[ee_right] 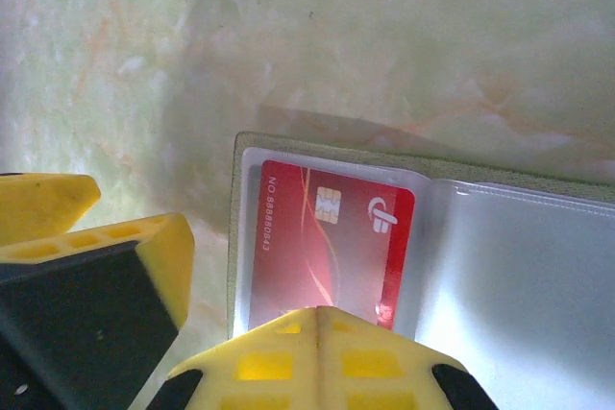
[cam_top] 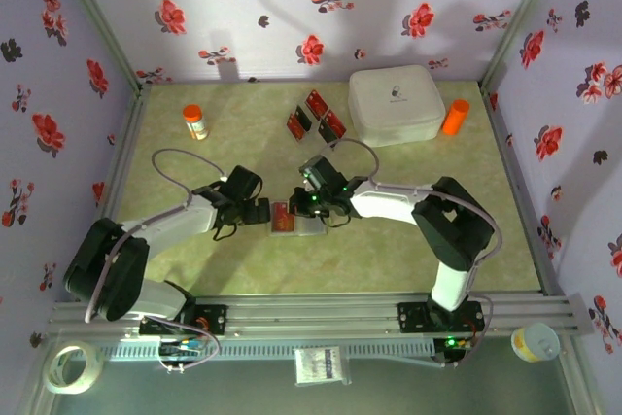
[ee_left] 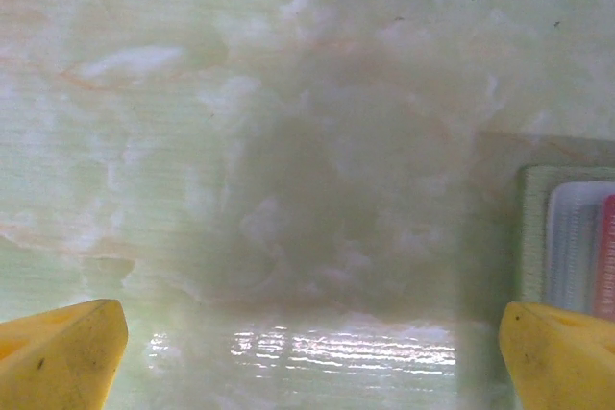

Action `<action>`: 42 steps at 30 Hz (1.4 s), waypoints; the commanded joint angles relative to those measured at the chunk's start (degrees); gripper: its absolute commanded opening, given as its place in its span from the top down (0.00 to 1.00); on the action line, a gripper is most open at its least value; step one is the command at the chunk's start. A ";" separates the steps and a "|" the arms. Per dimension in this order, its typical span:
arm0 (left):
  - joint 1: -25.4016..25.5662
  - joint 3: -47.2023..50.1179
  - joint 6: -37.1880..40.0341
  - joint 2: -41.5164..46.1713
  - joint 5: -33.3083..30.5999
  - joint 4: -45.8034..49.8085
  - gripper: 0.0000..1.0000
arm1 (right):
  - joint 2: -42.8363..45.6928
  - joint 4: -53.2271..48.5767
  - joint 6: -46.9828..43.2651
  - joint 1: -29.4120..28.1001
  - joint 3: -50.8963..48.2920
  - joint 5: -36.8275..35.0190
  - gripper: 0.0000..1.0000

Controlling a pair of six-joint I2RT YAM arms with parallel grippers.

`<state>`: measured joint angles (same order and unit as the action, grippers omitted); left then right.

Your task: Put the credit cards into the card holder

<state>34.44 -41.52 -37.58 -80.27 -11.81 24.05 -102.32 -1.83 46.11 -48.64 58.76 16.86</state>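
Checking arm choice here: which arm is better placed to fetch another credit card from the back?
Probably left: the left end effector is open and empty beside the card holder, while the right end effector is shut over the card already in it. The loose credit cards lie beyond both.

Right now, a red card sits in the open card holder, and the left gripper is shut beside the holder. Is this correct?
Not quite. The left gripper is open, not shut: the left wrist view shows its yellow fingers wide apart with nothing between them. The rest holds: a red card sits in the open card holder, and that gripper is beside the holder.
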 commanded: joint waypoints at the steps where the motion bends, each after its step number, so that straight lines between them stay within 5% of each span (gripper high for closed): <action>1: -0.60 -0.33 -1.22 -0.17 0.03 1.69 0.00 | 0.12 -3.09 -1.92 0.24 -1.38 -1.50 0.97; 42: -0.51 0.37 -1.24 -5.50 0.39 -0.05 0.00 | -9.45 -4.07 -3.48 -0.57 5.59 1.50 1.00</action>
<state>34.22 -41.52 -37.60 -85.56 -11.81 24.45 -109.71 -5.08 42.57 -48.66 62.81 18.50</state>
